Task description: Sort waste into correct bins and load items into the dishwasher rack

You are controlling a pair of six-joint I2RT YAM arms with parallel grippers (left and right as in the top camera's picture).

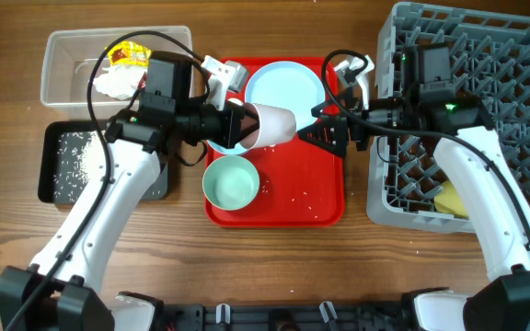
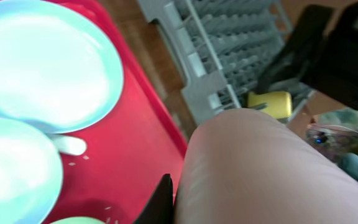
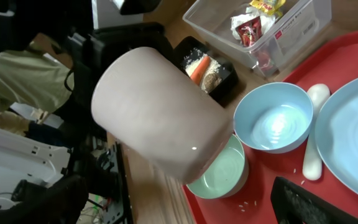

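**Near.** Closest to me is bare wooden table [image 1: 155, 267]. At the near end of the red tray [image 1: 325, 207] a pale green-blue bowl [image 1: 231, 182] stands upright. A few loose rice grains [image 1: 304, 197] are scattered on the tray beside it. To the right of the tray, the yellow sponge [image 1: 449, 199] sits among the pegs in the near part of the grey rack [image 1: 486, 46].

**Middle.** The pink cup [image 1: 274, 124] hangs on its side above the tray, clear of the surface. My left gripper [image 1: 242, 124] is clamped on its open end. The left wrist view shows one black finger [image 2: 160, 202] against the cup wall. My right gripper [image 1: 318, 129] faces the cup's base with its jaws spread wide and holds nothing; I cannot tell whether it touches the cup. A second blue bowl [image 3: 272, 118] sits on the tray below the left gripper, with a white rounded stick [image 3: 314, 134] just beside it. Left of the tray, the black tub [image 1: 46, 165] holds white rice [image 1: 76, 156] and, seen from the right wrist, a carrot [image 3: 197, 67].

**Far.** The blue plate [image 1: 285, 87] lies flat at the far end of the tray. The clear tub [image 1: 72, 55] holds a yellow wrapper [image 1: 127, 57] and white tissue [image 1: 113, 85].
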